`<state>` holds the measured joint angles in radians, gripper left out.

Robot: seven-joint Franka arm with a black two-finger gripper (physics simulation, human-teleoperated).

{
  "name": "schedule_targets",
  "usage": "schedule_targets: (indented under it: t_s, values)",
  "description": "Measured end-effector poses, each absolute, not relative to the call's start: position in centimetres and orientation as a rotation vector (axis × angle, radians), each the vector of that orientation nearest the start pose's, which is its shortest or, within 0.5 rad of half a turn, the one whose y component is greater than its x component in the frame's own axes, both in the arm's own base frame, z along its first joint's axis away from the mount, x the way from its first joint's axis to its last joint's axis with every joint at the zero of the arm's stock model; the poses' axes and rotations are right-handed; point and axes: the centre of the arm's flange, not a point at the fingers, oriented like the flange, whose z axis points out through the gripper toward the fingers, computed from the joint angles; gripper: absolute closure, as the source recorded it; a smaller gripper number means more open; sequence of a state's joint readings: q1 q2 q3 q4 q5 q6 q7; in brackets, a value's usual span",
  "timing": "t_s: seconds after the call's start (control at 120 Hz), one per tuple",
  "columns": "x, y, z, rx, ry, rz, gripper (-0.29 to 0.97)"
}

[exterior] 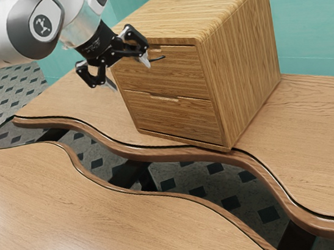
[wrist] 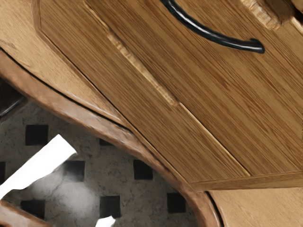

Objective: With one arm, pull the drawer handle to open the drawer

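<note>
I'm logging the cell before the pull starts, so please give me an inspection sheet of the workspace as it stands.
Surface: wavy-edged wooden table.
Job's things: wooden cabinet with two drawers; the top drawer looks shut, and its dark handle is not grasped.
Clutter: nothing seen.
Grippers: gripper open, at the top drawer's front, close by the handle.
Cables: nothing seen.
Surroundings: second wooden table, tiled floor, teal wall.
</note>
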<state>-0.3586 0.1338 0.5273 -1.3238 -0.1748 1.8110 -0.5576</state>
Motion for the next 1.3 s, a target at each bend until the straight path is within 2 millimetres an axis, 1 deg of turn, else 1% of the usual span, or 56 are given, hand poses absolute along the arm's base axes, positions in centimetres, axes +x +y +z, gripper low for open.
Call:
schedule_targets:
  t_s: [0.117,0.2,0.3,0.392,0.45,0.525,0.567,0.6,0.642,0.708,0.8,0.9,0.958,1.017,1.117,1.167,1.208,1.25,1.3]
  values:
    - [61.4,7.2,70.5,-2.950,-1.425,-0.692,0.00]
    - [61.9,7.8,70.3,-2.861,-1.607,-0.759,0.00]
    - [62.4,9.4,70.1,-2.740,-1.820,-0.826,0.00]
    - [62.6,9.5,70.3,-2.656,-1.983,-0.865,0.00]
    - [62.7,9.3,70.3,-2.609,-2.072,-0.875,0.00]
    - [62.8,9.0,69.8,-2.547,-2.166,-0.868,0.00]
    - [62.6,9.0,69.6,-2.516,-2.209,-0.862,0.00]
    - [62.0,8.6,69.5,-2.502,-2.231,-0.855,0.00]
    - [61.1,7.6,69.4,-2.501,-2.240,-0.846,0.00]
    - [60.4,6.0,68.9,-2.498,-2.259,-0.834,0.00]
    - [60.6,4.8,68.3,-2.464,-2.300,-0.854,0.00]
    - [61.2,4.4,68.0,-2.412,-2.367,-0.875,0.00]
    - [61.2,4.8,68.1,-2.374,-2.414,-0.889,0.00]
    - [61.1,5.8,68.2,-2.323,-2.466,-0.903,0.00]
    - [61.0,8.8,68.1,-2.209,-2.563,-0.929,0.00]
    - [61.2,10.5,67.5,-2.142,-2.603,-0.936,0.00]
    - [61.6,11.4,66.9,-2.097,-2.625,-0.941,0.00]
    - [62.1,11.4,66.3,-2.076,-2.635,-0.944,0.00]
    - [62.7,10.3,66.0,-2.087,-2.636,-0.949,0.00]
